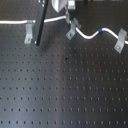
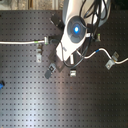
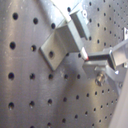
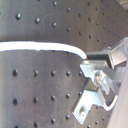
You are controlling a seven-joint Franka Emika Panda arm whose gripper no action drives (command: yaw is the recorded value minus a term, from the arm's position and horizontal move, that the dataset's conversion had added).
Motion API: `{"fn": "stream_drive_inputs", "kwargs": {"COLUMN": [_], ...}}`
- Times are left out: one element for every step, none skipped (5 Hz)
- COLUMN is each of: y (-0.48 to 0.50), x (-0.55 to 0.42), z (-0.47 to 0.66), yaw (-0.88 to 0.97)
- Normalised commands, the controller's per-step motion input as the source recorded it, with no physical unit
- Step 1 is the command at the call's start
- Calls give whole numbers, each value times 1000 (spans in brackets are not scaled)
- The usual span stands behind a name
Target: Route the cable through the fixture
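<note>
In the first exterior view the cable (image 1: pixel 85 33) runs across the board (image 1: pixel 64 90), past the middle clip (image 1: pixel 71 29); the gripper (image 1: pixel 66 17) sits directly over it there. In the second wrist view the white cord lies lengthwise, entering the fingers (image 4: pixel 97 67), apparently pinched.

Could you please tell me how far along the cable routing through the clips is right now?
In the first exterior view, the white cable already reaches the right clip and the middle clip. The gripper has the cable between its fingers at the middle clip; whether it holds it is unclear. Seating it at the left clip appears to remain.
</note>
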Motion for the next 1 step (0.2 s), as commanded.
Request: {"fn": "stream_drive_inputs", "kwargs": {"y": [10], "x": [9], "z": [0], "yaw": [0]}}
